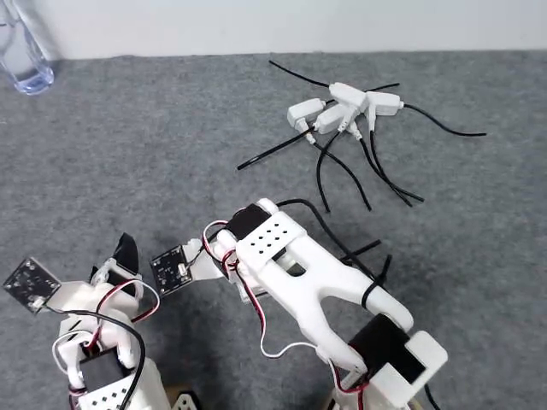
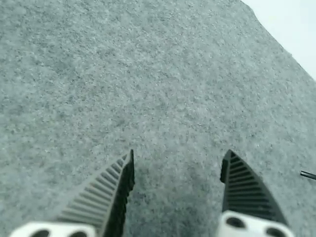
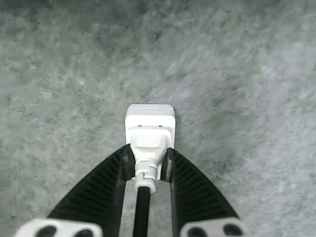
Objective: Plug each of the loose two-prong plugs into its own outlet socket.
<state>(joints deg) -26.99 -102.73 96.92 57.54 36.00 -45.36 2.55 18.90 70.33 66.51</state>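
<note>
Plug (image 3: 148, 139) seated in socket block (image 3: 149, 114), pinched in right claw (image 3: 148, 149); left claw (image 2: 180, 154) wide apart over grey mat (image 2: 148, 74)

A fuzzy grey mat (image 1: 128, 154) covers the table. A white wall (image 1: 256, 26) runs behind. A clear bottle (image 1: 24, 60) stands near it.

A clear bottle (image 1: 21, 55), perhaps plastic, stands on grey felt (image 1: 128, 154).
</note>
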